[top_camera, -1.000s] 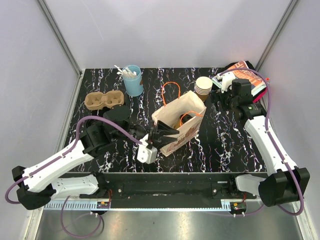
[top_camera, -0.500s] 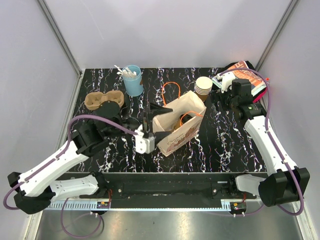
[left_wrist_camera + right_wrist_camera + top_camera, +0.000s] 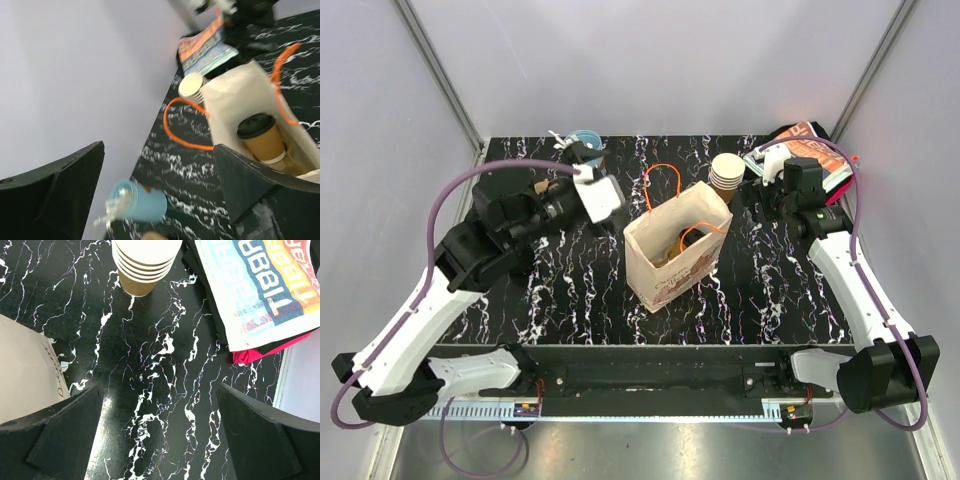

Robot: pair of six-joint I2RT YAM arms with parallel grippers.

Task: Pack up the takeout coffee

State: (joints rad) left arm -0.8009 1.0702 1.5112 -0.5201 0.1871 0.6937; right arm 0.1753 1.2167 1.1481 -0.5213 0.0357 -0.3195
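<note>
Black left fingers (image 3: 55, 190) and right fingers (image 3: 265, 435) both gape wide, empty; coffee cup (image 3: 263, 144) sits inside bag (image 3: 230, 95).

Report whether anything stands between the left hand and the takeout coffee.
The paper bag does. The takeout coffee sits down inside it, so the bag's walls enclose the cup on the sides. The left hand is open and empty, off to the side of the bag. Only the bag's open top leaves the cup exposed.
</note>
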